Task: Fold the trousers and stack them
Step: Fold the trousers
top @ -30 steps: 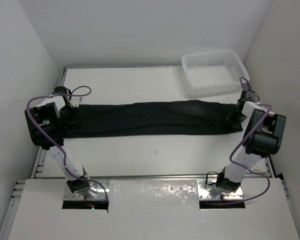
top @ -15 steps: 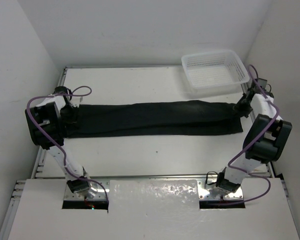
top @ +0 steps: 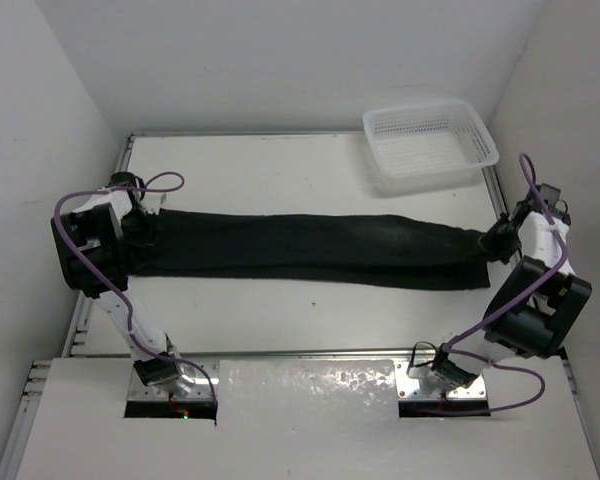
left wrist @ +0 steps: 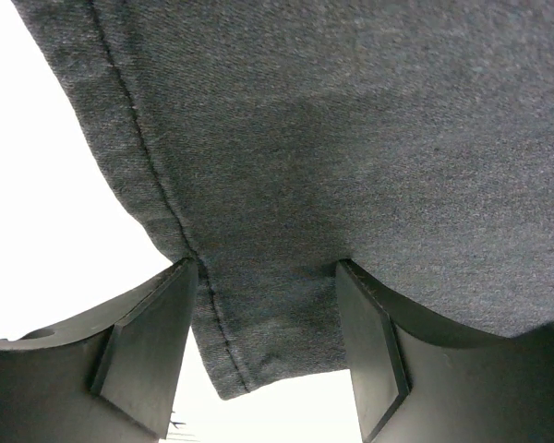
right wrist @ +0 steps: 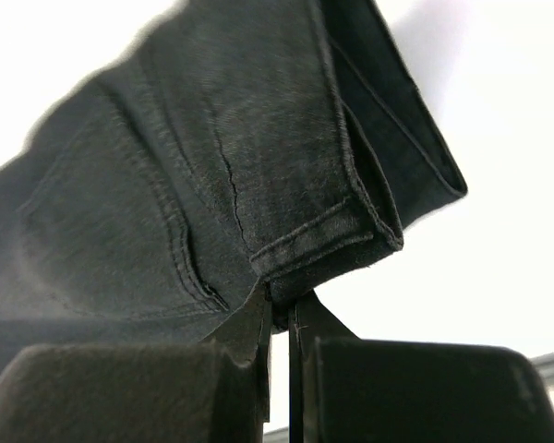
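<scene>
Top external view shows the long black soft-fabric trousers stretched out flat as one narrow band on the white table. The band lies on the near side of the white plastic mesh basket and apart from it. One end lies nearer than the basket's right corner, and the other end is well off to the basket's left.

At the end near the basket, the right gripper has its fingers pressed together on a stitched, doubled edge of the cloth. A curved seam close by looks like a pocket's, so this is probably the waist end. At the end far to the basket's left, the left gripper stands with its fingers apart, the corner and side seam of the fabric lying between them, not pinched.

The cloth looks light and quite limp. It will probably sag and trail between two grips rather than hold any shape, and its layers may slide over one another. The stitched hems and seams are thicker and should give the surest hold. A pinch there that takes in every layer, close to a corner, should let the end carry over towards the basket side without the layers splaying.
</scene>
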